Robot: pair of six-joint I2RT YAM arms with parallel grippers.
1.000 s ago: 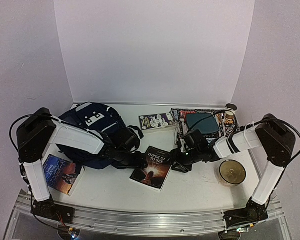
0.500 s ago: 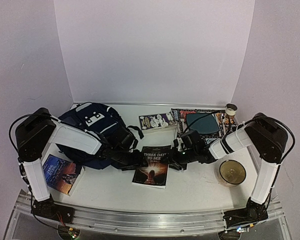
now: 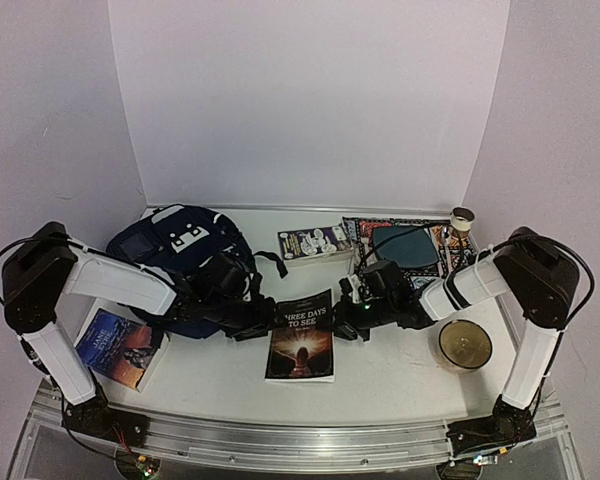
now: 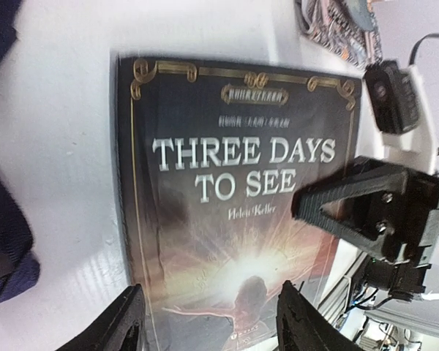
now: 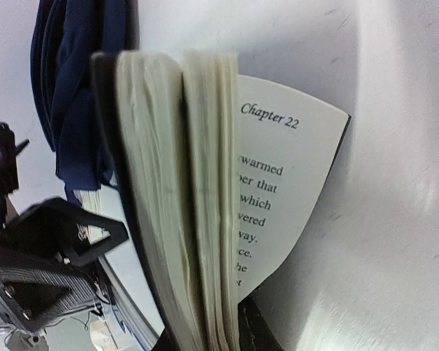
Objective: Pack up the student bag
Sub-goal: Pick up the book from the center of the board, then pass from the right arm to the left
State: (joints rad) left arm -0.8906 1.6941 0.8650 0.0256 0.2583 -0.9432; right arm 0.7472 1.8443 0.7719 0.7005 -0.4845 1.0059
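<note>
Book [image 3: 301, 336] is squaring up, sliding toward student bag [image 3: 175, 250] at 10 o'clock for packing; right gripper [image 3: 352, 318] pinching its edge, left gripper [image 4: 214, 322] gaping, holding nothing

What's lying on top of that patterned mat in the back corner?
A dark teal pouch lies on the mat. The right arm covers the mat's near edge, so anything there is hidden.

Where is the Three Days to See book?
In the top view, the book lies centre-front, between the left pincer and right pincer, right of the student bag.
</note>
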